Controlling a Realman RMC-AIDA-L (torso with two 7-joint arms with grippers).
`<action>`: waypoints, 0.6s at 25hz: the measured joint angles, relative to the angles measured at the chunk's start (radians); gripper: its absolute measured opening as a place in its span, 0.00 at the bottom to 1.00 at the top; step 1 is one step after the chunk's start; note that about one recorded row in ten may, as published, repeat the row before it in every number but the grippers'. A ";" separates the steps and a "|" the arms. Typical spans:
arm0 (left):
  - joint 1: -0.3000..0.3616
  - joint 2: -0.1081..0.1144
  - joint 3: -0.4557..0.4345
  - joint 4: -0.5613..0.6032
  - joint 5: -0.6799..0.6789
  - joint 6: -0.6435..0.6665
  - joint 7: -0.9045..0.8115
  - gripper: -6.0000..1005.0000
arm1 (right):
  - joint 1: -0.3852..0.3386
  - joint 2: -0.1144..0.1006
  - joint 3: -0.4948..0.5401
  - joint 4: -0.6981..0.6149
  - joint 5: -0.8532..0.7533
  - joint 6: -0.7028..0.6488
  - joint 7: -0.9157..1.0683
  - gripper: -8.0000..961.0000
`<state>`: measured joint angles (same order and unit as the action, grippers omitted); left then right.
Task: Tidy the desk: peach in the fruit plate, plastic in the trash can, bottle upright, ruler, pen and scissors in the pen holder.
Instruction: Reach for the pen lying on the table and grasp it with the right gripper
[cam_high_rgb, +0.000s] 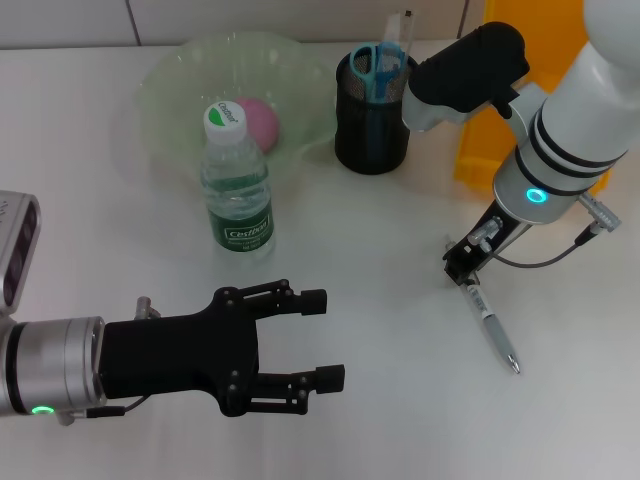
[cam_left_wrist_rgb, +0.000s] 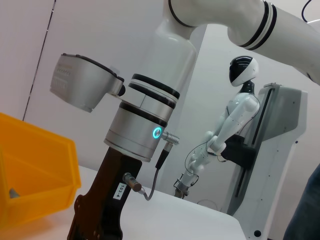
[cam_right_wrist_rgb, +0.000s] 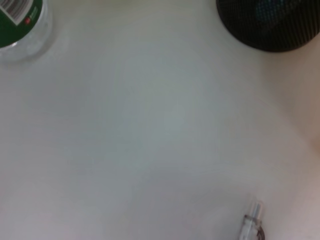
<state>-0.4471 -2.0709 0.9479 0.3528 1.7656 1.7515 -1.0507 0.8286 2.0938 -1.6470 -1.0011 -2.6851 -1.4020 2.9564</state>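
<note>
We see our right gripper (cam_high_rgb: 462, 268) low over the white surface (cam_high_rgb: 380, 250), its fingers at the upper end of the pen (cam_high_rgb: 491, 325), which lies flat there; we cannot tell whether they are closed on it. Our left gripper (cam_high_rgb: 325, 339) hovers near the front edge with its fingers apart and nothing between them. Farther back the bottle (cam_high_rgb: 236, 180) stands upright just before the fruit plate (cam_high_rgb: 170, 90) that holds the peach (cam_high_rgb: 259, 121), the scissors (cam_high_rgb: 378, 68) stand in the black pen holder (cam_high_rgb: 370, 120), and an orange bin (cam_high_rgb: 480, 150) sits behind our right arm.
</note>
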 joint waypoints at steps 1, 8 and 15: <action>0.000 0.000 0.000 0.000 0.000 0.000 0.000 0.84 | 0.000 0.000 0.000 0.000 0.000 0.000 0.000 0.32; 0.001 0.000 0.000 0.000 0.000 0.000 0.000 0.84 | -0.001 0.000 -0.001 0.001 0.000 0.002 0.000 0.26; 0.001 0.000 0.000 0.000 0.000 0.001 0.000 0.84 | -0.007 0.000 0.000 -0.002 0.001 0.003 0.000 0.24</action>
<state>-0.4463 -2.0709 0.9479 0.3528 1.7655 1.7520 -1.0507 0.8212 2.0936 -1.6474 -1.0033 -2.6843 -1.3994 2.9566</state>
